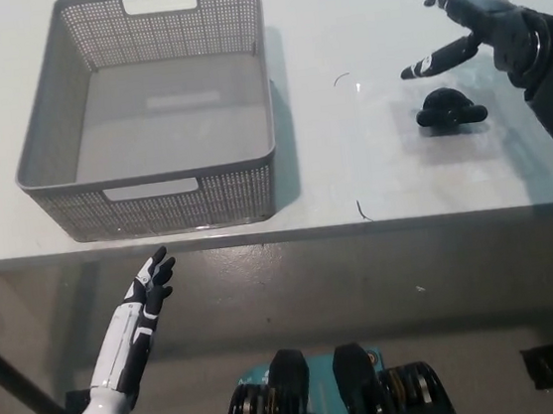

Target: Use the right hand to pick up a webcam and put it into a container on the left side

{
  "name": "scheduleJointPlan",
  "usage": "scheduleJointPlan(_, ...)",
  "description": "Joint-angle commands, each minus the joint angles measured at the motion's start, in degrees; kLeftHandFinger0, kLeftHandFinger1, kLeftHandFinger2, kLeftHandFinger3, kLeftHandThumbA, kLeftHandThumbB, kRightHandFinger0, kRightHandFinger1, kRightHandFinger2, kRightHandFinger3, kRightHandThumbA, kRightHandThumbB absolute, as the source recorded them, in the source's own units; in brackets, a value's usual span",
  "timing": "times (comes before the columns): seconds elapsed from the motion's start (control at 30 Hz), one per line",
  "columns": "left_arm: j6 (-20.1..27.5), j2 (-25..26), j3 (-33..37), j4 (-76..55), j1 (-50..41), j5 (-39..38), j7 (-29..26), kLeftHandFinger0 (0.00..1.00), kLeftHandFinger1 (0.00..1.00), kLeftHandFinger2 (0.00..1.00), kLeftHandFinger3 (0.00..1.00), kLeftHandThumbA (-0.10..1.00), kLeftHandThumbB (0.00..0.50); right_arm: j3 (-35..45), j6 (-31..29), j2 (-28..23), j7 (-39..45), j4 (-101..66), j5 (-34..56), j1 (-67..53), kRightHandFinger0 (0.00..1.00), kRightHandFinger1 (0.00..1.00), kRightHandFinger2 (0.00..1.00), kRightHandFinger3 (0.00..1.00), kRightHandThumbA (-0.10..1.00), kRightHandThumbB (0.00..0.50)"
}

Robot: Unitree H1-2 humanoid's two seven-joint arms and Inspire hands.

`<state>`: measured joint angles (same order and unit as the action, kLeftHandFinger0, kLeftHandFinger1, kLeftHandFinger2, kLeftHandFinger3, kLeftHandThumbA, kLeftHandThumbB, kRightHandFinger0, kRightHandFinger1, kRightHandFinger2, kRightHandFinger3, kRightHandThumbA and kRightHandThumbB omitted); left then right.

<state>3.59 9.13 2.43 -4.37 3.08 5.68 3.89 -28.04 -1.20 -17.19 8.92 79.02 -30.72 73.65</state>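
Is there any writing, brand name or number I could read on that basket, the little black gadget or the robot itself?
None can be read.
Grey perforated plastic basket: no label or print shows on its walls or floor.
Small black webcam: too small and dark to show any mark.
White left robot hand, black right robot hand: no lettering visible.
White table: only a few thin dark scratches, not writing.

My white table [373, 176] carries a grey mesh basket [155, 196] at left and a black webcam [450, 110] at right.

No readable text, label or number anywhere.
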Motion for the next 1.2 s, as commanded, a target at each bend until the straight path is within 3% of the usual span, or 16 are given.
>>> scheduleJointPlan(0.0, 1.9, 1.3, -0.7, -1.6, 1.1, -0.1, 0.4, 1.0, 1.0, 1.0, 1.0, 1.0, 0.065, -0.1, -1.6, -0.3, 1.2, 0.3, 0.2, 1.8, 1.0, 1.0, 1.0, 1.0, 1.0, 0.5)
scheduleJointPlan(0.63, 0.9, 1.7, -1.1, -1.8, 2.6, -0.4, 0.7, 1.0, 1.0, 1.0, 1.0, 1.0, 0.04, 2.0, -1.8, 0.4, 2.5, 1.9, 2.2, -1.9, 1.0, 1.0, 1.0, 1.0, 1.0, 0.5)
scheduleJointPlan(0.67, 0.7, 1.7, -1.2, -1.9, 2.6, -0.6, 0.8, 1.0, 1.0, 1.0, 1.0, 1.0, 0.037, 2.4, -1.6, 0.4, 2.8, 2.0, 2.6, -2.1, 1.0, 1.0, 1.0, 1.0, 0.98, 0.478)
scheduleJointPlan(0.87, 1.0, 1.9, -1.1, -1.7, 2.9, -0.3, 0.9, 1.0, 1.0, 1.0, 1.0, 1.0, 0.023, 3.4, -1.7, 0.4, 4.0, 2.7, 3.4, -3.8, 1.0, 1.0, 1.0, 1.0, 1.0, 0.5)
scheduleJointPlan(1.07, 1.0, 1.9, -1.1, -1.6, 2.9, -0.3, 0.9, 1.0, 1.0, 1.0, 1.0, 1.0, 0.026, 4.6, -0.1, 0.8, 5.1, 3.3, 4.9, -5.1, 1.0, 1.0, 1.0, 1.0, 1.0, 0.479)
scheduleJointPlan(1.17, 1.1, 1.9, -1.1, -1.5, 3.3, -0.1, 0.9, 1.0, 1.0, 1.0, 1.0, 1.0, 0.025, 6.2, 0.5, 0.7, 5.6, 3.2, 6.1, -5.5, 1.0, 1.0, 1.0, 1.0, 1.0, 0.443)
